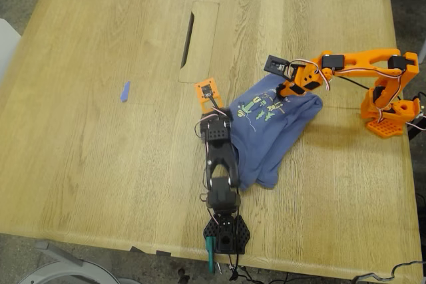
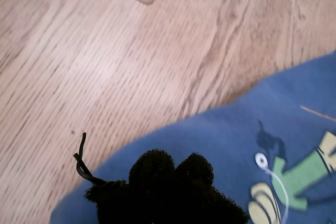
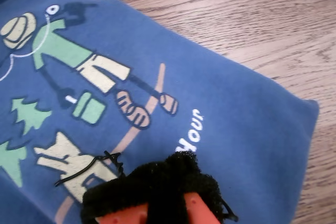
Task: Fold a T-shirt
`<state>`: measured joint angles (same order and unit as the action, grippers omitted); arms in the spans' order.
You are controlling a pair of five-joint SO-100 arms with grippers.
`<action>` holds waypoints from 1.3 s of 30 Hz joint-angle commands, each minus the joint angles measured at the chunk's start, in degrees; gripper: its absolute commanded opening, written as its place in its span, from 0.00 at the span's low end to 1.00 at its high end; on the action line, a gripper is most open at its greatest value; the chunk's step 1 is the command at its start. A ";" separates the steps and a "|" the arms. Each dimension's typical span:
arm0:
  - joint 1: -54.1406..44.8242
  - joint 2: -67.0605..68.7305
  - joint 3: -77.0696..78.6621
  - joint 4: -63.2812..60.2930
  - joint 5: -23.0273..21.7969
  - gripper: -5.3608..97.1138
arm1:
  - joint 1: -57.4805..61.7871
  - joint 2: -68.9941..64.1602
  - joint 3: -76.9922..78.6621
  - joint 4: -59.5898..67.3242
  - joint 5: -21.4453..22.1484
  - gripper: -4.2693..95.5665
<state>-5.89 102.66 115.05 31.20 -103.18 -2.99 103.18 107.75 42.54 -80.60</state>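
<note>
The slate-blue T-shirt (image 1: 266,139) lies bunched on the wooden table right of centre in the exterior view, its green and yellow print facing up. My first gripper (image 1: 219,119), on the black arm, sits at the shirt's edge toward the exterior view's left. Its black foam pads (image 2: 152,169) are pressed together on the T-shirt (image 2: 226,140). My second gripper (image 1: 291,88), on the orange arm, rests at the shirt's far edge just past the print. There its pads (image 3: 173,174) are closed on the T-shirt (image 3: 236,114) beside the pale lettering.
A tiny blue scrap (image 1: 124,91) lies on the table (image 1: 100,164) toward the exterior view's left. A slotted inset panel (image 1: 200,41) is set in the far tabletop. The orange arm's base (image 1: 386,116) stands at the exterior view's right edge, the black arm's base (image 1: 226,232) at the near edge.
</note>
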 commanded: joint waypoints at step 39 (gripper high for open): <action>-1.49 -5.98 3.34 -0.97 1.58 0.05 | 8.17 54.49 48.69 11.43 1.32 0.04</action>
<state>-6.94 91.58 117.16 29.27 -102.22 4.22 155.30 156.45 52.65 -79.01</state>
